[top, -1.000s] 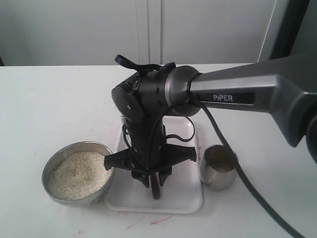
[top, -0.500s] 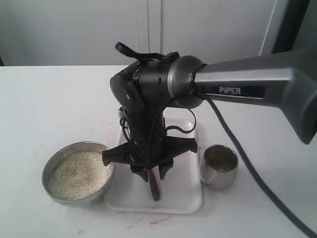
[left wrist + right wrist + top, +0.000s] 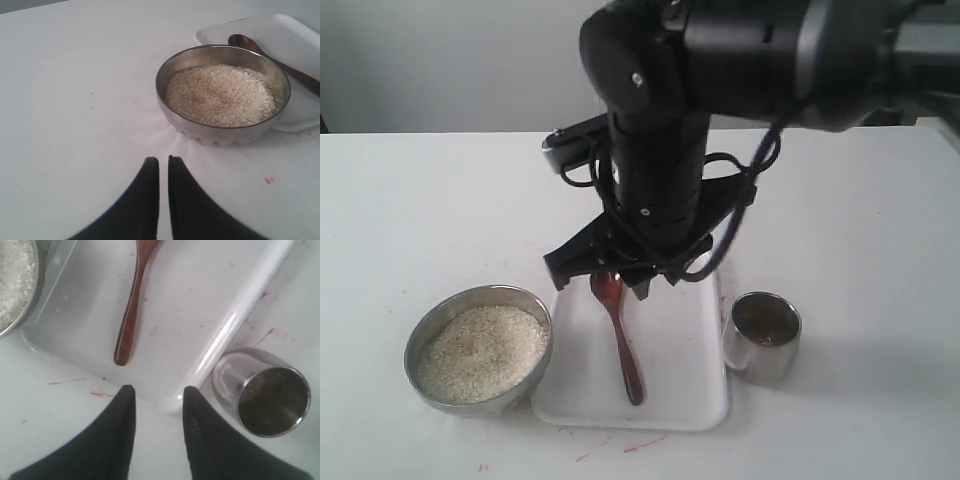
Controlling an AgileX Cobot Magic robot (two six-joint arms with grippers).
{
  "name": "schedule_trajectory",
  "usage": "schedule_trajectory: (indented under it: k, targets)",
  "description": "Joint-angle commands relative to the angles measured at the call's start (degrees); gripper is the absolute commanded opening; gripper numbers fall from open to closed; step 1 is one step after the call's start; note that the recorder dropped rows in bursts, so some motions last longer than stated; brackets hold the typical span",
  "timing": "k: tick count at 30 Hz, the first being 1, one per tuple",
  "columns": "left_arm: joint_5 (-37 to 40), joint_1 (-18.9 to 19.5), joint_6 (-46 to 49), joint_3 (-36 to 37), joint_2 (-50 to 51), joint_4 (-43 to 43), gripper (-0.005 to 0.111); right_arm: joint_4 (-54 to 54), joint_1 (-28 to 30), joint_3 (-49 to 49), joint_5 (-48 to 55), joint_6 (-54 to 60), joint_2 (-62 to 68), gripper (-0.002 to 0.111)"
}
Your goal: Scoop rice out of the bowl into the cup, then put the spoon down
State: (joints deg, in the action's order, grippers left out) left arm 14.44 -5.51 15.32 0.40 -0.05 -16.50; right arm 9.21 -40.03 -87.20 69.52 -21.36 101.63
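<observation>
The dark wooden spoon (image 3: 620, 340) lies flat on the white tray (image 3: 680, 350), scoop toward the back, with nothing gripping it. My right gripper (image 3: 638, 283) hangs above the spoon's handle end. In the right wrist view the right gripper (image 3: 157, 390) is open and empty, well above the spoon (image 3: 131, 305). The steel bowl (image 3: 470, 295) left of the tray holds a mound of rice (image 3: 480, 352). The steel cup (image 3: 763, 335) stands right of the tray. My left gripper (image 3: 163, 160) is slightly open and sits just short of the bowl (image 3: 215, 135) and its rice (image 3: 220, 95).
The right arm's dark body and cables fill the upper middle of the exterior view, above the tray. A few red marks stain the white table in front of the tray. The tray's corner (image 3: 175, 402) lies just below my right fingertips.
My right gripper has let go of the spoon and risen from low over the tray to well above it. The spoon now lies fully in view on the tray.
</observation>
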Motion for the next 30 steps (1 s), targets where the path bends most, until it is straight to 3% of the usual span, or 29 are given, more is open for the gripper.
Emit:
schedule_trajectory:
  k: [1,12,22,30]
  targets:
    - [0.15,-0.40,-0.10,-0.40,0.05,-0.64,0.014,0.69,0.05,3.07,0.44,2.14,-6.35,0.026]
    - [0.15,-0.40,-0.10,-0.40,0.05,-0.64,0.014,-1.90,0.05,15.22,0.44,6.63,-24.39,0.000]
    - [0.15,-0.40,-0.10,-0.40,0.05,-0.64,0.014,-2.49,0.05,29.63,0.44,5.77,-43.54,0.000]
    - [0.15,-0.40,-0.10,-0.40,0.05,-0.64,0.014,-9.54,0.05,35.70,0.44,5.95,-55.78,0.000]
